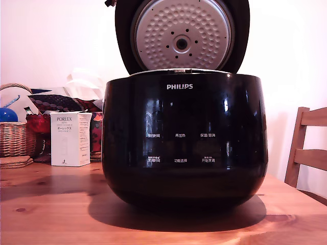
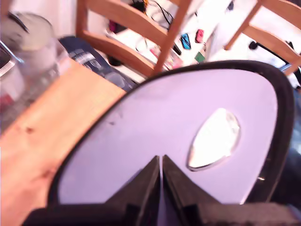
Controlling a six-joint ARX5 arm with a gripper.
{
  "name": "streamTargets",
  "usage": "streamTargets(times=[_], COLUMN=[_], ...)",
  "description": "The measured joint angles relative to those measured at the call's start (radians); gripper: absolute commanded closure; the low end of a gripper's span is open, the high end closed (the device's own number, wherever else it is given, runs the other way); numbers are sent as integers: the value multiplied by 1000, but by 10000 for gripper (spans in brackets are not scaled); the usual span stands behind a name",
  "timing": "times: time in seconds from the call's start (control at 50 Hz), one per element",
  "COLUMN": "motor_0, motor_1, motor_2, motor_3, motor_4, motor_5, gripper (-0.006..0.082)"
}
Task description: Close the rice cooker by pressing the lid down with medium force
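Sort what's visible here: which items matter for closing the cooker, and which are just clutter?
Job:
rice cooker
lid, standing open
gripper, jaws together at the lid's outer side

Lying about:
white PORLEX box
wicker basket
wooden chair

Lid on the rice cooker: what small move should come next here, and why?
Probably push the lid forward and down. In the exterior view it stands upright above the rice cooker, dimpled inner plate facing out. The wrist view shows the tool, fingers together, close against the lid's outer face.
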State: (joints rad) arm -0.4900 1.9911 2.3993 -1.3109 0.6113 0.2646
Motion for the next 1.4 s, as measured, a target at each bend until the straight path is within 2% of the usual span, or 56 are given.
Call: streamTargets(times=[0.24,0.54,1.22,1.4], motor_0=[-21,-26,-45,-47], motor_1=[10,108,109,109], motor_2=[0,0,-1,-32], motor_3=[-21,-1,12,77], motor_4=[9,-26,-58,-70], motor_5=[-9,-16,-52,-53], gripper=[788,788,788,788])
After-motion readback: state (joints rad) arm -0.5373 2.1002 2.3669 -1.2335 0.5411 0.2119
